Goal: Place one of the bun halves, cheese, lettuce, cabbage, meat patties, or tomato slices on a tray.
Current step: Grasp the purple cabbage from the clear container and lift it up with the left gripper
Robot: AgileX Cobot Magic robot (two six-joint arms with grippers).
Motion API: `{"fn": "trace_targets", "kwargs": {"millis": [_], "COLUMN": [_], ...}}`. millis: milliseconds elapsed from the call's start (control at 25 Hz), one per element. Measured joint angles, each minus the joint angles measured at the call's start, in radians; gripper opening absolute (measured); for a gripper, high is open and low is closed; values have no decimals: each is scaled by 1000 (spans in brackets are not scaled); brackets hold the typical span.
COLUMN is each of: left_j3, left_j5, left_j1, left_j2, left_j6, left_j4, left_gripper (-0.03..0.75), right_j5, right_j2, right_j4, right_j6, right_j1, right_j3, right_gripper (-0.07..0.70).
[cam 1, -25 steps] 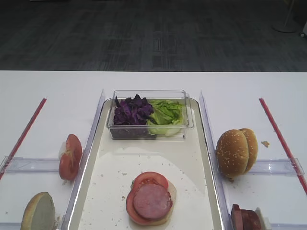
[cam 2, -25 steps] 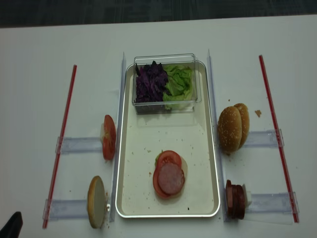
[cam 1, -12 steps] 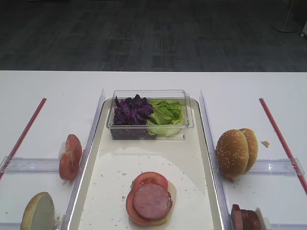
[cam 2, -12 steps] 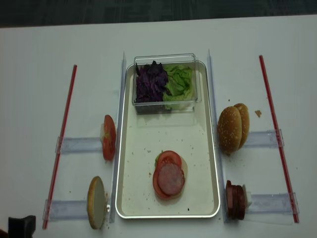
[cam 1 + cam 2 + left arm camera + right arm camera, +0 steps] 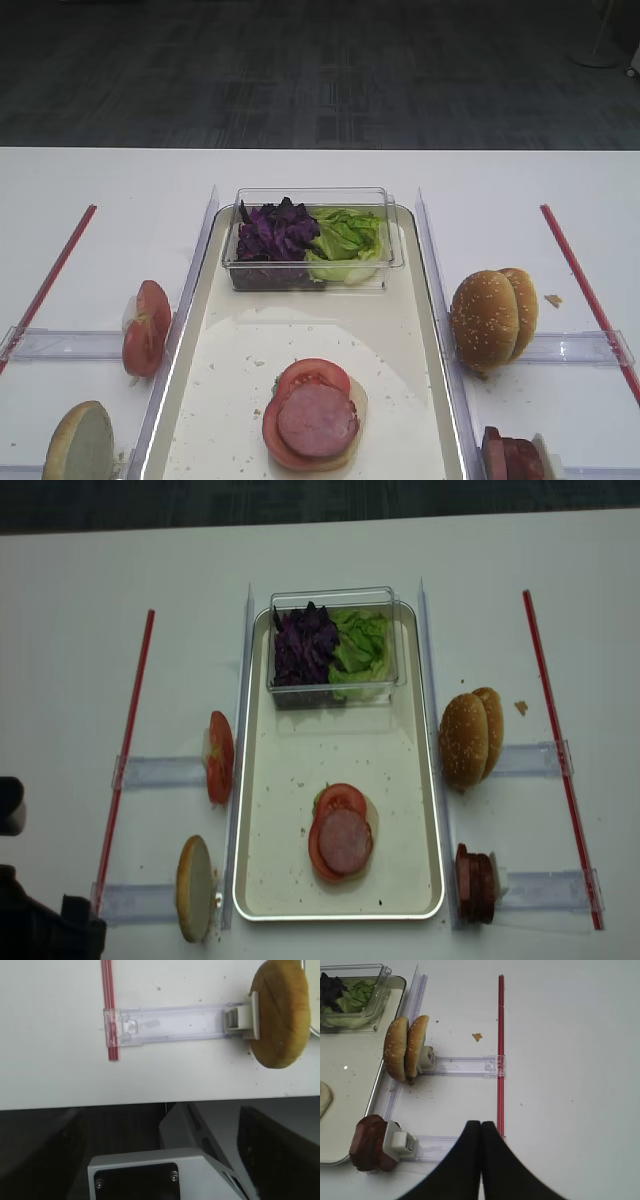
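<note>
Come further into sight since a moment ago: left arm (image 5: 40, 925), now a bigger dark shape at the near left corner of the desk. Nothing else moved. Left gripper (image 5: 160, 1157) wide open and holding nothing, looking down over the near edge of the desk. Right gripper (image 5: 480, 1152) part open, holding nothing, low by the near right edge. Closest food to the left gripper: one bun half (image 5: 195, 888), standing on its edge in a clear holder (image 5: 175, 1022), just outside the near left corner of the tray (image 5: 280, 770). Probably light, soft and squishy, easy to crush and crumbly, so best held gently across its two flat sides, up high, away from the holder clip. Cabbage (image 5: 303, 645) in the clear tub (image 5: 335, 593) at the far end of the tray, beside the lettuce (image 5: 362, 645): thin, floppy bits, very light, likely to cling or drop, best pinched from the top of the heap. Meat patty (image 5: 346, 840) on a tomato slice (image 5: 340, 798) near the middle of the tray. Lots of bare tray floor between the stack and the tub. To watch for: raised tray rim, clear rails along both long sides, red strip (image 5: 125, 760) near the left edge, and standing tomato slices (image 5: 219, 757) just behind the bun half.
</note>
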Motion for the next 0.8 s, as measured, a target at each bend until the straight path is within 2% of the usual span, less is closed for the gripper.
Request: {"fn": "trace_targets", "kwargs": {"millis": [440, 800], "left_j3": [-11, -171], "left_j5": [-11, -13], "left_j1": [0, 0], "left_j2": [124, 312], "left_j6": [22, -5], "left_j4": [15, 40], "left_gripper": [565, 565], "right_j5": [0, 0], "right_j2": [0, 0], "right_j4": [0, 0], "right_j6": [0, 0], "right_j1": [0, 0], "right_j3": [0, 0], "right_gripper": [364, 364]}}
